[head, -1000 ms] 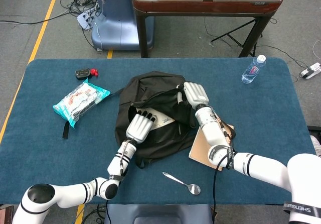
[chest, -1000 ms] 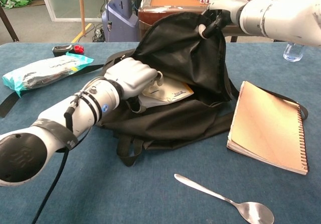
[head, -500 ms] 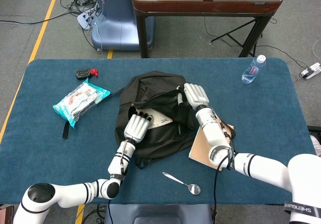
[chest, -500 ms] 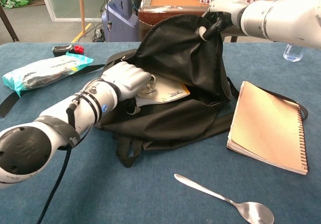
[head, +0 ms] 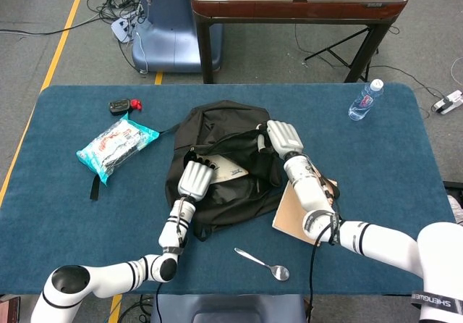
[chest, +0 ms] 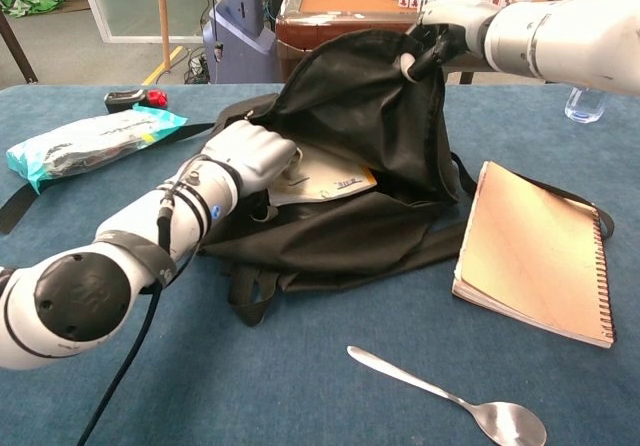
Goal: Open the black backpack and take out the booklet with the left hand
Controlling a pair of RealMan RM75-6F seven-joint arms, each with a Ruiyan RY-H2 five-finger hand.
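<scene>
The black backpack (head: pixel 217 124) (chest: pixel 350 96) lies in the middle of the blue table with its mouth open. My right hand (head: pixel 282 138) (chest: pixel 450 14) grips the upper flap and holds it up. Inside lies the pale booklet (head: pixel 230 167) (chest: pixel 335 178), part of it showing. My left hand (head: pixel 194 178) (chest: pixel 250 151) is at the bag's opening, its fingers curled onto the booklet's left edge. The fingertips are hidden behind the hand in the chest view.
A brown spiral notebook (head: pixel 293 214) (chest: pixel 535 256) lies right of the bag, and a spoon (head: pixel 264 263) (chest: pixel 450 398) near the front edge. A teal packet (head: pixel 116 145) (chest: pixel 90 138) and a black-and-red key fob (head: pixel 123 106) sit at the left, a water bottle (head: pixel 365 100) far right.
My left hand has slid a little to the left at the bag's mouth, and the booklet has shifted slightly with it. The right hand keeps the flap raised.
</scene>
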